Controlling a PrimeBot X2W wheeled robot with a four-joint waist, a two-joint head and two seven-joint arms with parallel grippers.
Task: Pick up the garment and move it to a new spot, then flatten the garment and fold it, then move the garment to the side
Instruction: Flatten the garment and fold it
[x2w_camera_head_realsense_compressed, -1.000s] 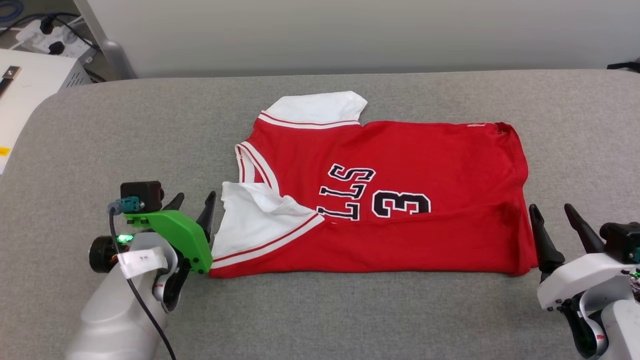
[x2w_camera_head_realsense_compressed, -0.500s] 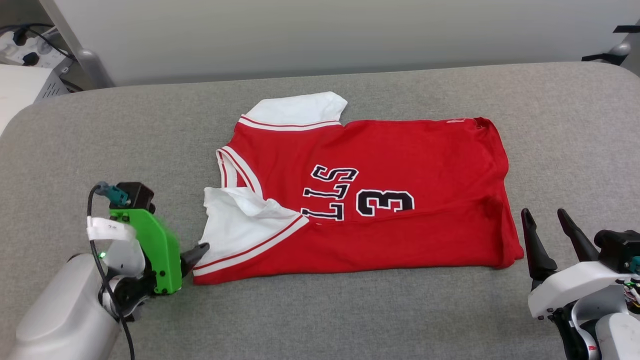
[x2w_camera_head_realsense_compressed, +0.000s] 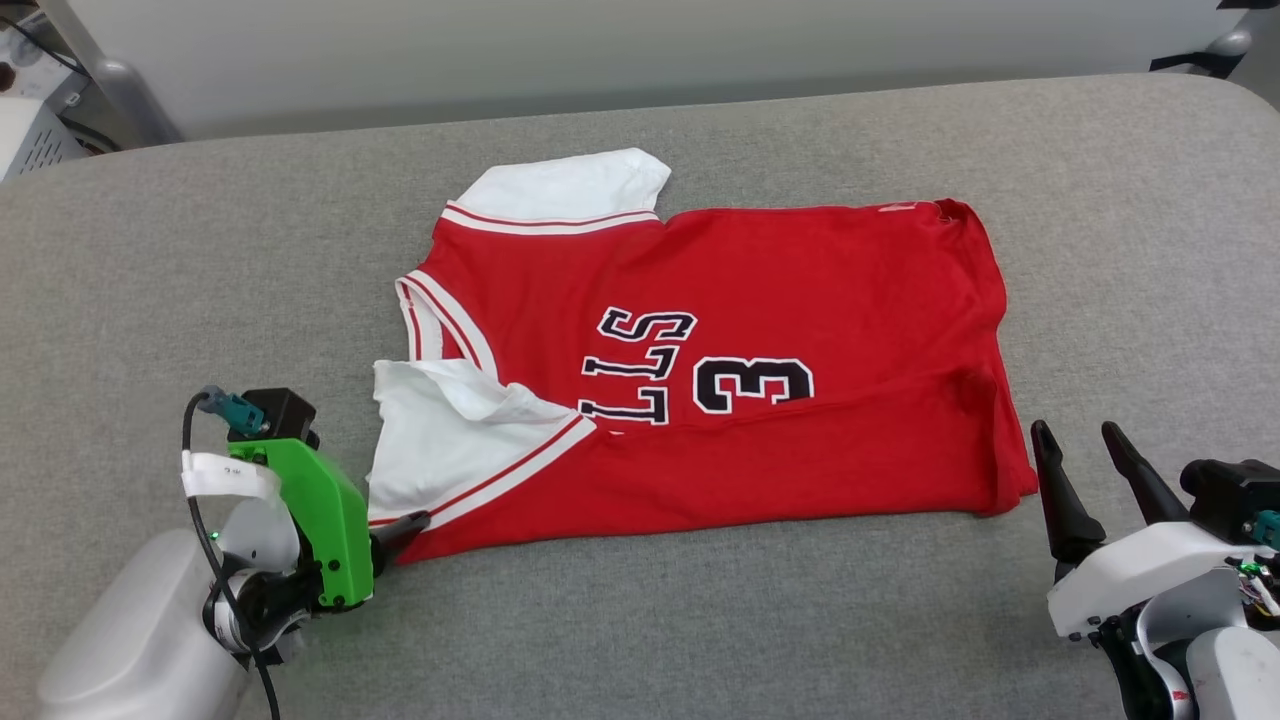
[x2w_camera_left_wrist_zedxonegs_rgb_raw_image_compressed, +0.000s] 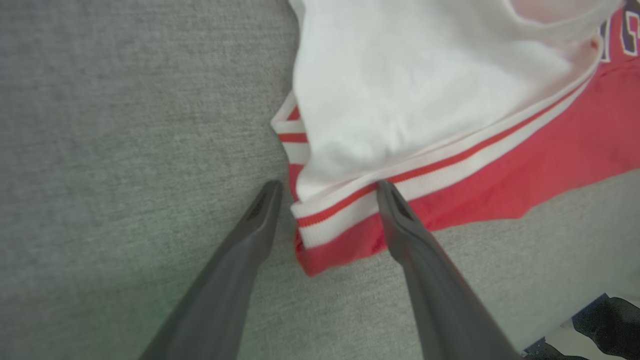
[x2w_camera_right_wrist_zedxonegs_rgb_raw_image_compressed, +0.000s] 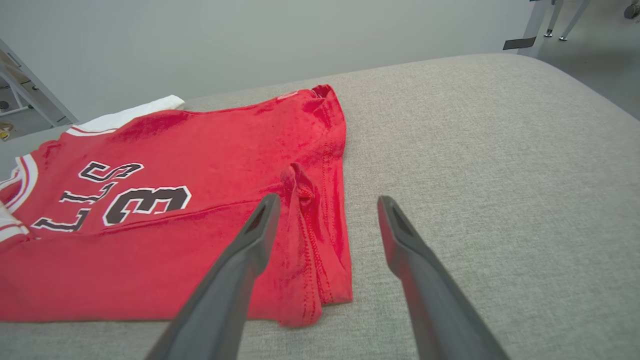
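Left pincer (x2w_camera_left_wrist_zedxonegs_rgb_raw_image_compressed: 327, 186), spread wide, straddles the near-left corner of the garment (x2w_camera_head_realsense_compressed: 800, 290), half-folded on the bench (x2w_camera_head_realsense_compressed: 650, 620); right pincer (x2w_camera_head_realsense_compressed: 1076, 432) gapes beside its near-right corner. Sink low, pinch every layer, lift both evenly.

Red, white-sleeved garment (x2w_camera_head_realsense_compressed: 800, 300); grey surface (x2w_camera_head_realsense_compressed: 200, 250)

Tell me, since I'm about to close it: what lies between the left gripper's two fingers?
The garment's corner, striped sleeve trim over red cloth, lies between the open left gripper's fingers, as the left wrist view shows.
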